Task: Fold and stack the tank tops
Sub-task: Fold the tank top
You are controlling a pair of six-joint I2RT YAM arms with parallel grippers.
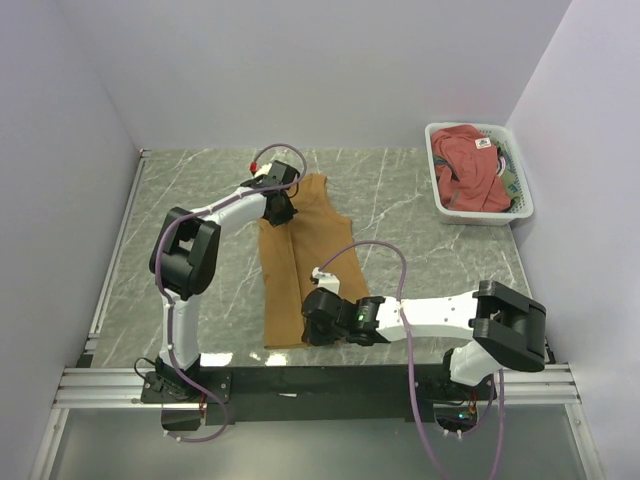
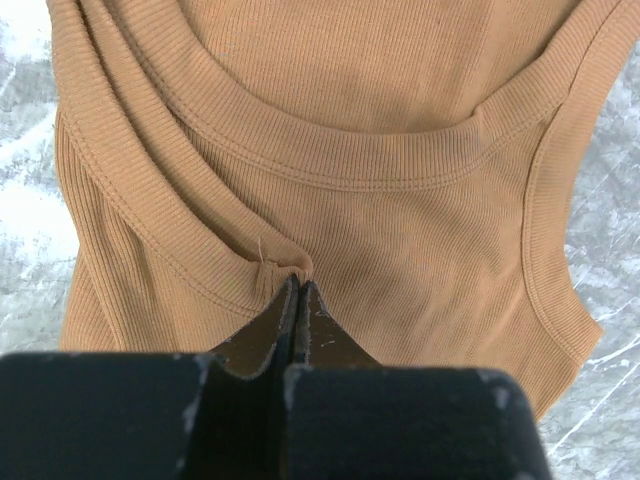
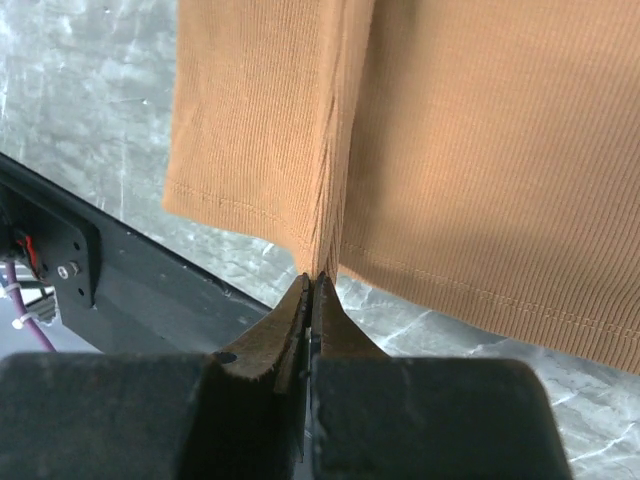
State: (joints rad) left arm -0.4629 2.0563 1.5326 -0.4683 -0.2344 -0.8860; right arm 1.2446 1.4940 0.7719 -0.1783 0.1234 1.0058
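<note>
Tan-brown tank top (image 1: 285, 285): laid lengthwise on the grey marbled table (image 1: 430, 250), a crease running down its middle. Left gripper (image 1: 280, 208) at its far strap end, right gripper (image 1: 316, 322) at its near hem. White mesh basket (image 1: 436, 180): far right corner, holding a crumpled rust-red tank top (image 1: 468, 165).

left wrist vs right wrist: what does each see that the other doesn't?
Left wrist only: the tan tank top at its neckline and one armhole, with the left pincer shut on a bunched fold of the other armhole's edge.
Right wrist only: the bottom hem, the right pincer shut on a pleat there, and the black rail.
Both: ribbed tan cloth pinched in closed jaws, on the marble table.
</note>
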